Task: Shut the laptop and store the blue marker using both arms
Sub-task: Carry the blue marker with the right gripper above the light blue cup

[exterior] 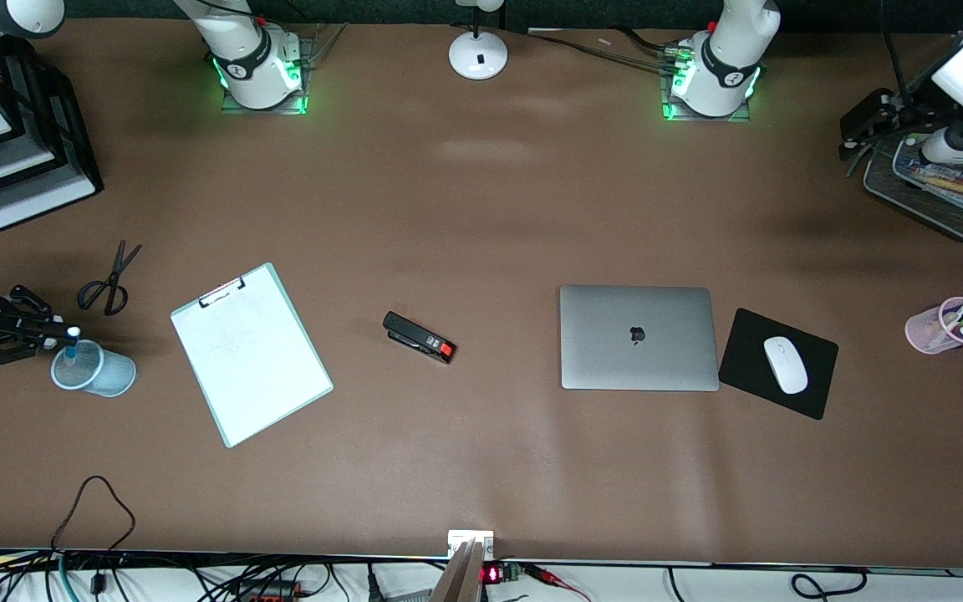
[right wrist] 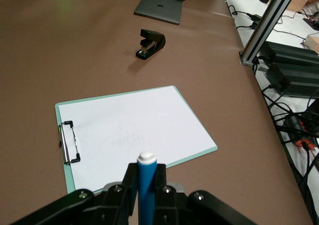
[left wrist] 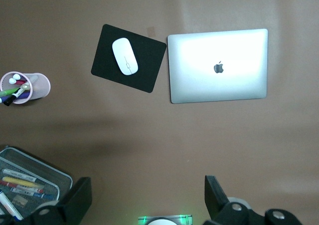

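The laptop (exterior: 639,337) lies shut on the table, lid up with the dark apple logo; it also shows in the left wrist view (left wrist: 218,65) and the right wrist view (right wrist: 158,7). My right gripper (exterior: 63,334) is shut on the blue marker (exterior: 71,343), held upright, whitish end up, over the mouth of a pale blue cup (exterior: 95,370) at the right arm's end. In the right wrist view the marker (right wrist: 147,182) stands between the pads of the gripper (right wrist: 145,177). My left gripper (exterior: 866,125) is open and empty, up beside a mesh tray (exterior: 941,192); its jaws stand wide apart (left wrist: 147,197).
A clipboard (exterior: 252,353) and black stapler (exterior: 419,337) lie between cup and laptop, scissors by the cup. A black mouse pad (exterior: 816,393) with a white mouse (exterior: 785,364) adjoins the laptop. A pink pen cup (exterior: 947,324), paper trays (exterior: 5,142) and lamp base (exterior: 478,54) stand around.
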`<action>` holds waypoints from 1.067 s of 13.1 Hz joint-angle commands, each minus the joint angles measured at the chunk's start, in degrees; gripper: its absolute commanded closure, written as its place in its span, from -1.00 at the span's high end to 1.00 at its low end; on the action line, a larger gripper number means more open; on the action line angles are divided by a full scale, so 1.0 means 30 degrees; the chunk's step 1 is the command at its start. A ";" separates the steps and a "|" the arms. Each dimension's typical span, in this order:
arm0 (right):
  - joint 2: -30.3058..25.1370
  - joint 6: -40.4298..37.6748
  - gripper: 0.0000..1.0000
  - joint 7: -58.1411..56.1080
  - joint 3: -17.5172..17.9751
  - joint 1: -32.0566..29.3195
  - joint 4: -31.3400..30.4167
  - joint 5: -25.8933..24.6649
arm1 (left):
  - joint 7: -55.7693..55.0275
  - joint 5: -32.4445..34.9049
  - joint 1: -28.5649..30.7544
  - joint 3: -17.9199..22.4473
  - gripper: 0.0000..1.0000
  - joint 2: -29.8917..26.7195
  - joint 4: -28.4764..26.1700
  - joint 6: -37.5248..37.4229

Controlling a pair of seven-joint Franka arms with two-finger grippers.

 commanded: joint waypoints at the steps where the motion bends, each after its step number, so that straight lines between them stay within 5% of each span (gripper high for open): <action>1: 0.0793 0.0042 -0.87 0.0098 0.0250 -0.0413 0.0721 0.0792 | 0.0459 -0.0393 -0.0027 0.0329 1.00 -0.0456 -0.0580 0.0416; 14: 0.2317 0.1976 -0.87 0.0244 0.0308 -0.0824 0.0721 0.1262 | 0.0459 -0.0276 0.0003 0.0036 1.00 -0.0485 -0.1400 0.1969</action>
